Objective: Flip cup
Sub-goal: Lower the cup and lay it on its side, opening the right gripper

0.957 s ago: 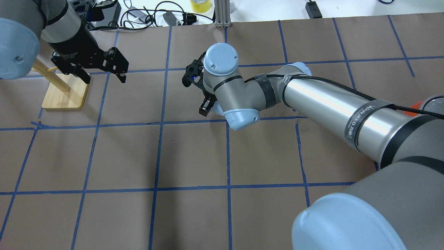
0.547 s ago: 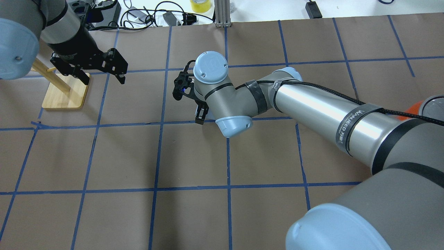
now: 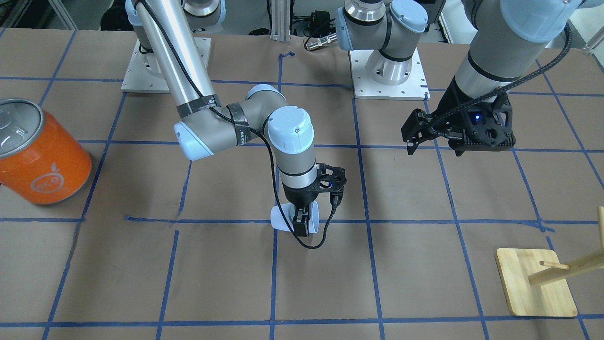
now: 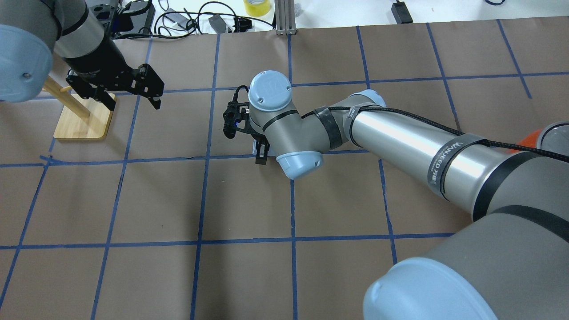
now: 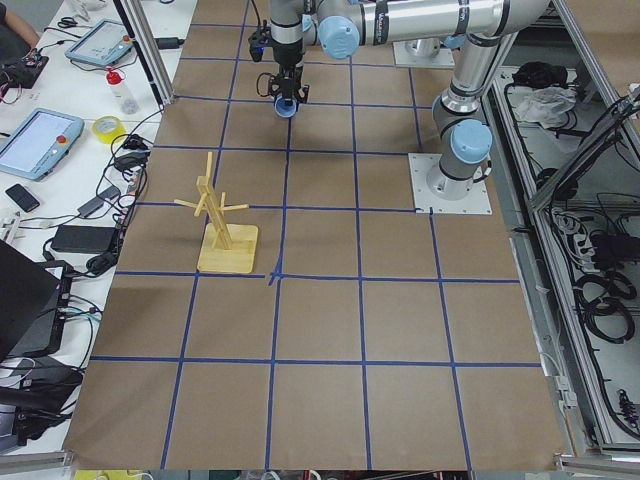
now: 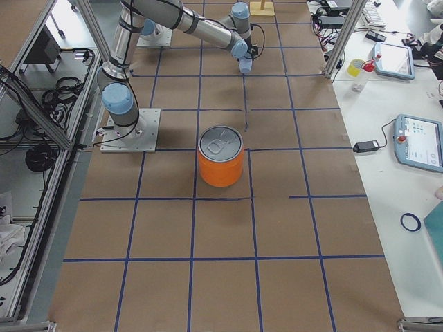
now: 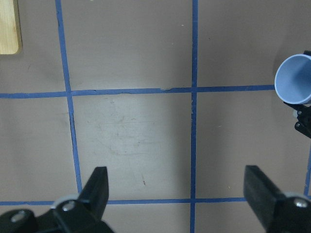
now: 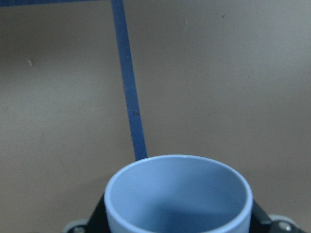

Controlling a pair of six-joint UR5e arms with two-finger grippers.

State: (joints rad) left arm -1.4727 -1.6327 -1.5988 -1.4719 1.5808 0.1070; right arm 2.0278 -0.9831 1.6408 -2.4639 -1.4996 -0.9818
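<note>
Cup (image 3: 281,220) sideways in right jaws, wrist (image 3: 295,163) vertical

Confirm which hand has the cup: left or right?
The right hand, mid-table, is shut on the pale lavender-blue cup. The left hand hangs open and empty, off toward the wooden stand.

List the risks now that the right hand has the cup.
1. The small pale lavender-blue plastic cup sits tilted in the right hand; its smooth tapered walls may slip as the wrist turns.
2. It seems low over the brown paper table; the rim might catch on it.
</note>
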